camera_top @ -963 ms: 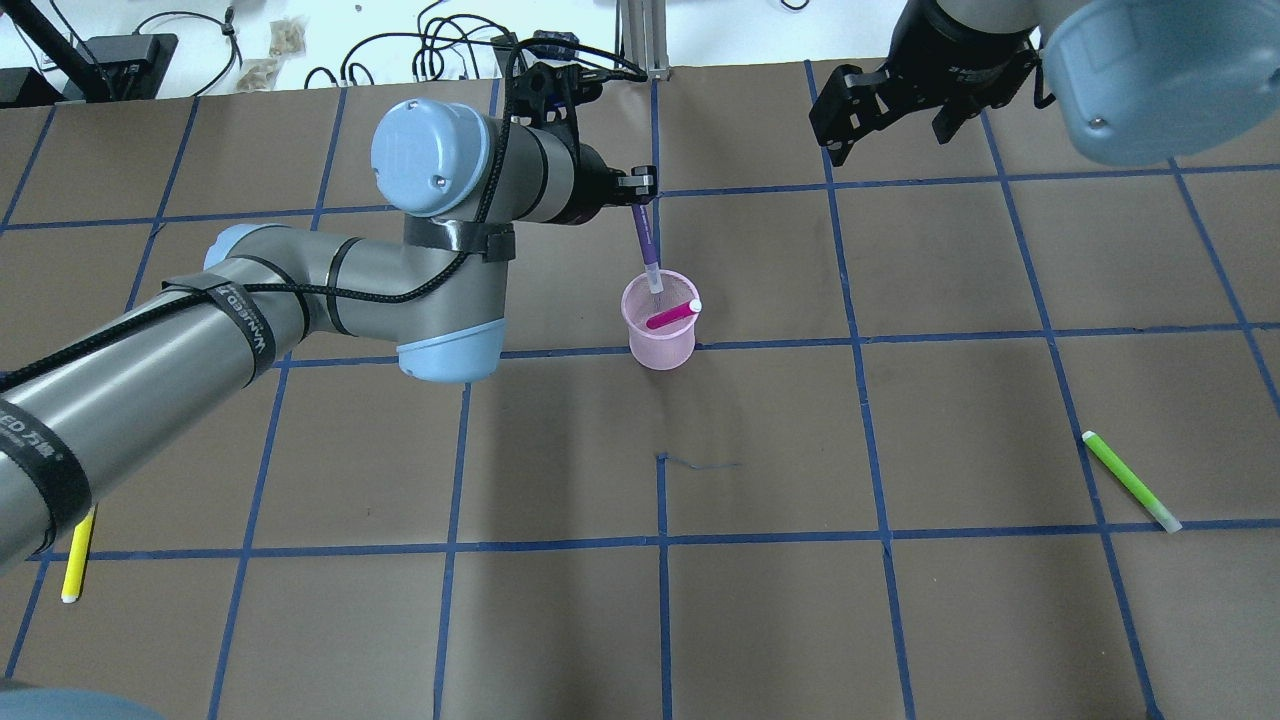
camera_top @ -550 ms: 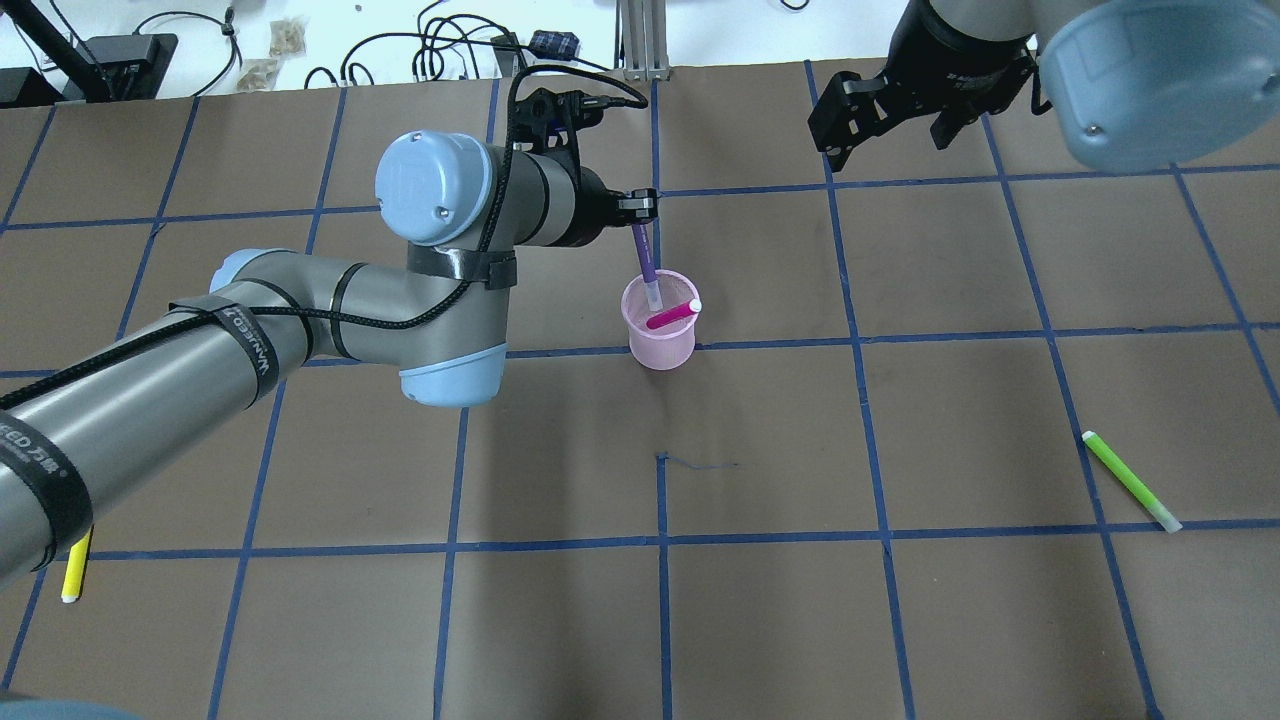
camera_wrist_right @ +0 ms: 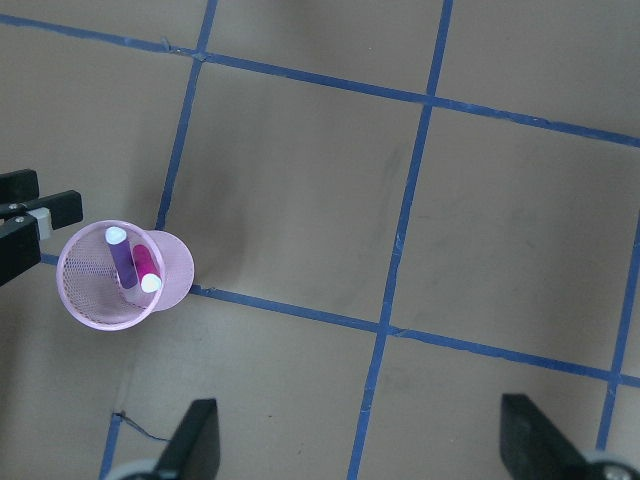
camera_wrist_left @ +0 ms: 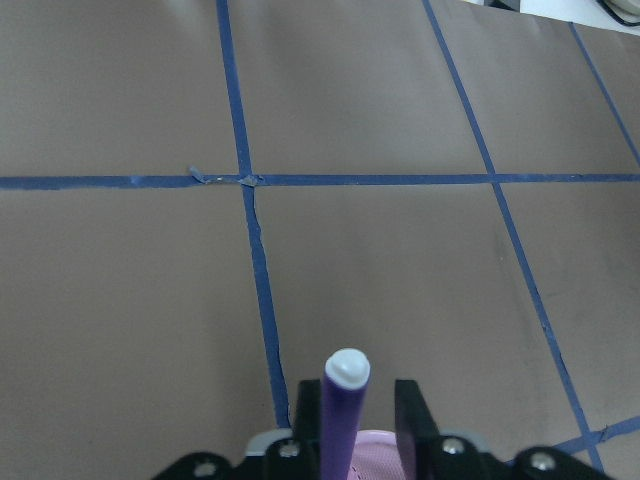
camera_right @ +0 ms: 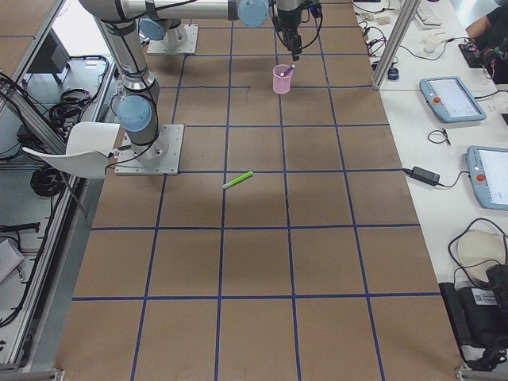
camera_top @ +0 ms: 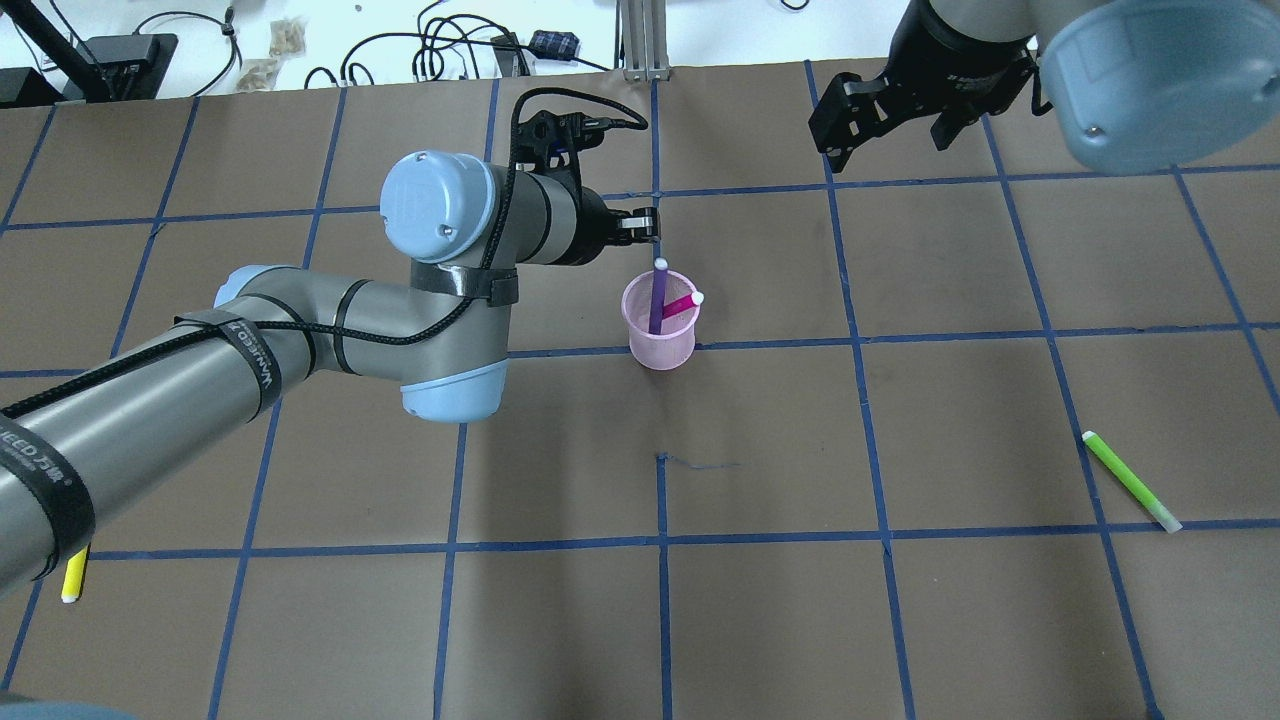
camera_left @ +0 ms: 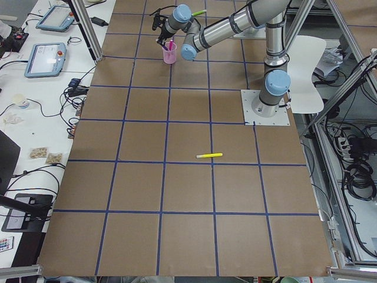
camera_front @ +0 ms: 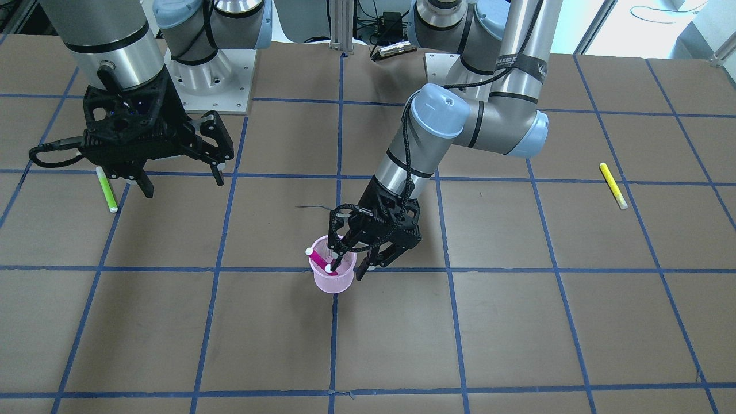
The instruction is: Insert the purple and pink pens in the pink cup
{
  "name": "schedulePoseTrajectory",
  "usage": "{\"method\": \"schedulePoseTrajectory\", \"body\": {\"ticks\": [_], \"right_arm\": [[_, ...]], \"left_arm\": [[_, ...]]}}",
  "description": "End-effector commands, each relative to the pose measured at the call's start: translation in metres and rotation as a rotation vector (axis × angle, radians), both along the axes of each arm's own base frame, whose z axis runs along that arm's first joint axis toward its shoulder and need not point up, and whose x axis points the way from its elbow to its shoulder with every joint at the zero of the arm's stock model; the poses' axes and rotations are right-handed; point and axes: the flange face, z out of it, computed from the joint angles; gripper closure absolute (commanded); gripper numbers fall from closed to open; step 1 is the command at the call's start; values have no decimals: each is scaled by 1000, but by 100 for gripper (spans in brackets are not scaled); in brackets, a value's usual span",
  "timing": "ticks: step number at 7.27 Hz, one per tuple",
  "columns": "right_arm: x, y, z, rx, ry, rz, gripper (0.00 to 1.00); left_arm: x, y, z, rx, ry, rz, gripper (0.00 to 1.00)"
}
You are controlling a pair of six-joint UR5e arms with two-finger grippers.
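Note:
The pink mesh cup [camera_top: 660, 345] stands near the middle of the table, also in the front view [camera_front: 332, 282]. The purple pen [camera_top: 656, 295] and the pink pen [camera_top: 680, 303] both stand in it, leaning on the rim; the right wrist view shows both, purple [camera_wrist_right: 122, 255] and pink [camera_wrist_right: 145, 265]. My left gripper [camera_top: 645, 225] is open just over the cup's far rim, its fingers [camera_wrist_left: 410, 420] on either side of the purple pen's top without holding it. My right gripper [camera_front: 183, 181] is open and empty, high up and far from the cup.
A green pen [camera_top: 1130, 480] lies on the table's right side. A yellow pen [camera_top: 72, 575] lies at the left, partly under my left arm. Blue tape lines mark a grid on the brown table. Cables lie beyond the far edge.
My left gripper lowered the purple pen into the cup and let go of it. The pen has dropped and now stands in the cup. The right arm barely moved.

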Motion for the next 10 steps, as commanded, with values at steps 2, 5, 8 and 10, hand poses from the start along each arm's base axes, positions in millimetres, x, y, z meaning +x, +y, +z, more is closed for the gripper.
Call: {"method": "schedulePoseTrajectory", "body": {"ticks": [2,5,8,10], "right_arm": [[0,0,0,1,1,0,0],[1,0,0,1,0,0,0],[1,1,0,0,4,-2,0],[-1,0,0,-1,6,-4,0]], "left_arm": [[6,-8,25,-32,21,17,0],[27,-18,66,34,2,56,0],[84,4,101,269,-157,124,0],[121,25,162,400,-221,81,0]]}}
